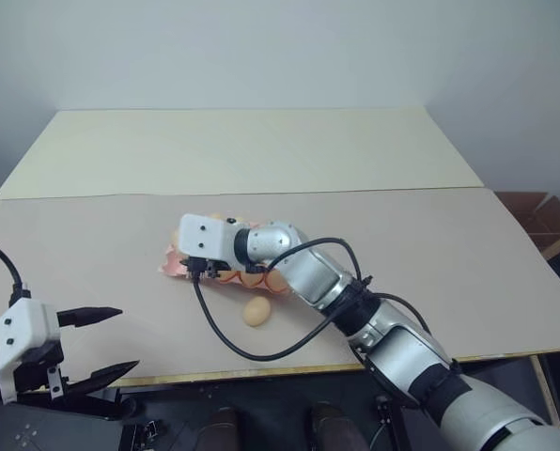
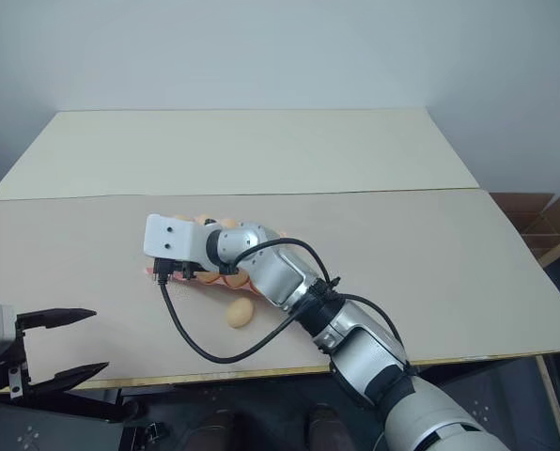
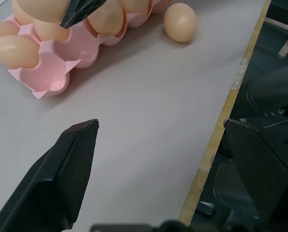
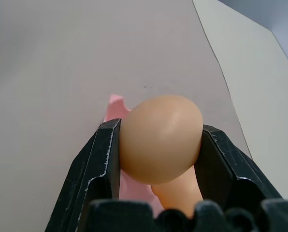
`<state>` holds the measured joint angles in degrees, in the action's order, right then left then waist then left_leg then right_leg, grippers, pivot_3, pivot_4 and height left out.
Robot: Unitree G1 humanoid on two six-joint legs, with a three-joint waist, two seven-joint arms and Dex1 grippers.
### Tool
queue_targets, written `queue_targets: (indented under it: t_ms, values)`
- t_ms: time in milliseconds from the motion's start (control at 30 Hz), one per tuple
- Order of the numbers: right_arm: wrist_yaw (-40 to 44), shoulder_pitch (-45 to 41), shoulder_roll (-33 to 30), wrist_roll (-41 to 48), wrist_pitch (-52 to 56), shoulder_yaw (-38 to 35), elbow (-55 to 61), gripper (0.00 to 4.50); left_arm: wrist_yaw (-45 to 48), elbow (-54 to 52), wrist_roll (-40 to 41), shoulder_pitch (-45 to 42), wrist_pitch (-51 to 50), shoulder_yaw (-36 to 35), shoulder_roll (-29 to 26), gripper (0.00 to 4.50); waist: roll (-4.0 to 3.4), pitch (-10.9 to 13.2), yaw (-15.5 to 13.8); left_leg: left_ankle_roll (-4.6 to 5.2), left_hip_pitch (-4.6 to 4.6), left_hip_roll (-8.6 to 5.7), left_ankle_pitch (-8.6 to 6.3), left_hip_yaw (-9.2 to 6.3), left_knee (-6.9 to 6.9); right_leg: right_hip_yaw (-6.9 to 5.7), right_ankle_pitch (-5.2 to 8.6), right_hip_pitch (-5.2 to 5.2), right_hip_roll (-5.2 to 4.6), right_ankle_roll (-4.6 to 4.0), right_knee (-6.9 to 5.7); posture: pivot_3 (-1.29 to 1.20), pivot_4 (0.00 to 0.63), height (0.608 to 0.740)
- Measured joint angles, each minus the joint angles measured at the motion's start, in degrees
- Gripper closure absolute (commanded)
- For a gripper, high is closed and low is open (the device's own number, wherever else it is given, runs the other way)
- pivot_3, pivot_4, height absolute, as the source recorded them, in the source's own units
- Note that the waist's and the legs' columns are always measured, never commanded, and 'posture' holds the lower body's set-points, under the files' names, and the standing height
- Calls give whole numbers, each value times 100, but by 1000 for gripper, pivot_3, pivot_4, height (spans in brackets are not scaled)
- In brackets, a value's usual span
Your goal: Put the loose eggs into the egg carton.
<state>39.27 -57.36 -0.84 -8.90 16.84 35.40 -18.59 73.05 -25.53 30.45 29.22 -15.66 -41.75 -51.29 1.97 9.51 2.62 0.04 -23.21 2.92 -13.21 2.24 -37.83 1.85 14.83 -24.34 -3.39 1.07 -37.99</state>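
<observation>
Right gripper (image 4: pixel 161 140) clamps one egg (image 4: pixel 161 137) above the mostly filled egg carton (image 3: pixel 52 79). Left gripper (image 1: pixel 97 346) wide open, empty. Another loose egg (image 1: pixel 256 311) remains near carton.

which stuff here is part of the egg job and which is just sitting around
Part of the job:
- egg held in the right gripper, over the carton
- loose egg on the table, beside the carton
- pink egg carton, several cups already filled
- left gripper, open, off to the side

Just around:
- table
- cardboard box past the table's edge
</observation>
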Motion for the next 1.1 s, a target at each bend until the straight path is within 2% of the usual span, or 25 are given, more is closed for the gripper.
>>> queue_targets:
  t_ms: [100, 233, 267, 567, 667, 767, 900, 1100]
  values:
    - [16, 0, 38, -101, -204, -10, -169, 1603, -31, -52, 0, 63, -48, -28, 8, 0, 0, 0, 5, 0, 1, 3, 0, -1, 1, 0, 0, -2, 3, -1, -2, 0, 150, 740]
    - [7, 0, 47, -232, -461, -10, -236, 218, -43, -67, 0, 78, -71, -82, 9, 0, 0, 0, 7, 0, 2, 2, 0, -1, 1, 0, 0, -1, 2, -1, -1, 0, 150, 740]
    - [-1, 0, 55, -268, -501, -10, -236, 18, -43, -67, 0, 74, -73, -82, 8, 0, 0, 0, 8, -1, 2, 2, 0, -2, 1, 0, 0, -1, 2, -1, -1, 0, 150, 740]
    - [-1, 38, -4, -384, -531, -93, -108, 18, -29, -31, -1, -135, -75, -75, -68, 0, -1, 0, 2, -1, 1, 2, -1, -3, 1, 0, 0, -1, 2, -1, -1, 0, 150, 740]
    - [63, 197, -207, -372, -352, -262, 401, 18, -17, 24, -4, -188, -74, -49, -91, 0, 0, 0, -1, -2, -1, 2, -1, -4, 1, 0, 0, -2, 1, -1, 1, 0, 150, 740]
    - [344, 514, -561, -148, 259, -560, 1345, 18, 4, 43, -3, -233, -72, 0, -97, 0, 1, 0, -23, -3, -3, 1, -2, -6, 1, -1, 0, 0, -1, 0, 3, 0, 150, 740]
    - [1165, 1081, -1565, 580, 1664, -1141, 2913, 18, 32, 67, -1, -229, -62, 38, -84, 0, 2, -1, -54, -3, 0, -2, -2, -4, 1, -2, 0, 6, -4, 0, 8, 0, 150, 740]
    - [2277, 2083, -3353, 1734, 2527, -2015, 4458, 18, 129, 248, 0, -294, 37, 114, -73, 0, 0, 0, -54, -2, 1, -2, -2, -1, 1, -2, 1, 7, -1, 1, 14, 0, 150, 740]
